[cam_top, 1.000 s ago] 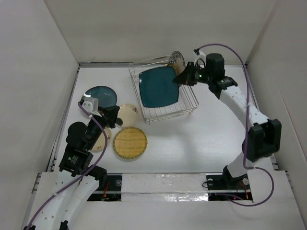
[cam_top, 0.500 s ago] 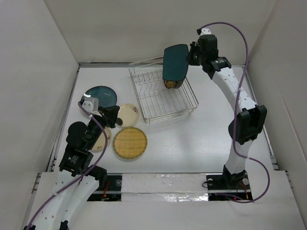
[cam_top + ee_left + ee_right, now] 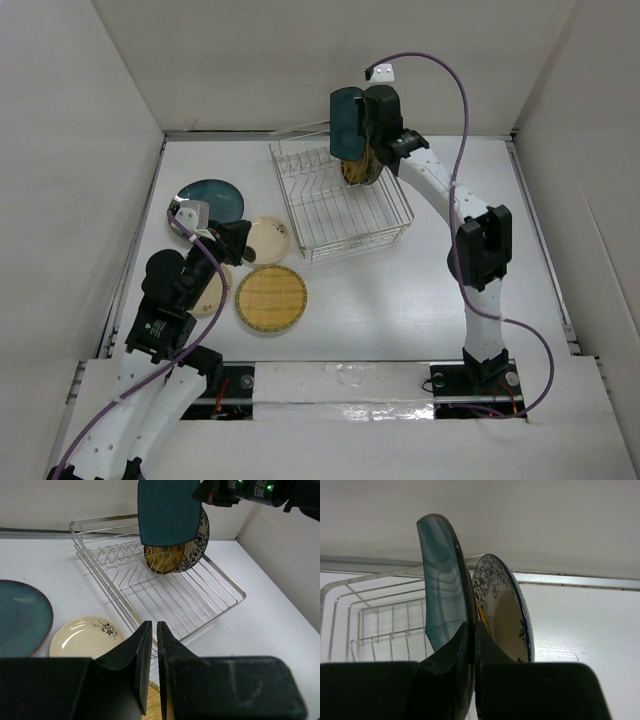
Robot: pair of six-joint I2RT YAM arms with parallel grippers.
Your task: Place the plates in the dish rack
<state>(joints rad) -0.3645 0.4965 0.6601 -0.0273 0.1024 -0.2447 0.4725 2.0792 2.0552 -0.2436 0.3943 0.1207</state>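
Observation:
My right gripper is shut on the rim of the square dark teal plate. It holds the plate upright on edge above the far right end of the wire dish rack. In the right wrist view the plate stands just left of the blue-and-white patterned plate, which stands in the rack. A small yellow-brown plate stands against the patterned plate. My left gripper is shut and empty, above the cream plate.
On the table left of the rack lie the round dark teal plate, a second cream plate partly under my left arm, and the woven yellow-tan plate. White walls enclose the table on three sides.
My right arm moved the square teal plate back over the rack, turned it upright and brought it left beside the patterned plate. My left arm has hardly moved.

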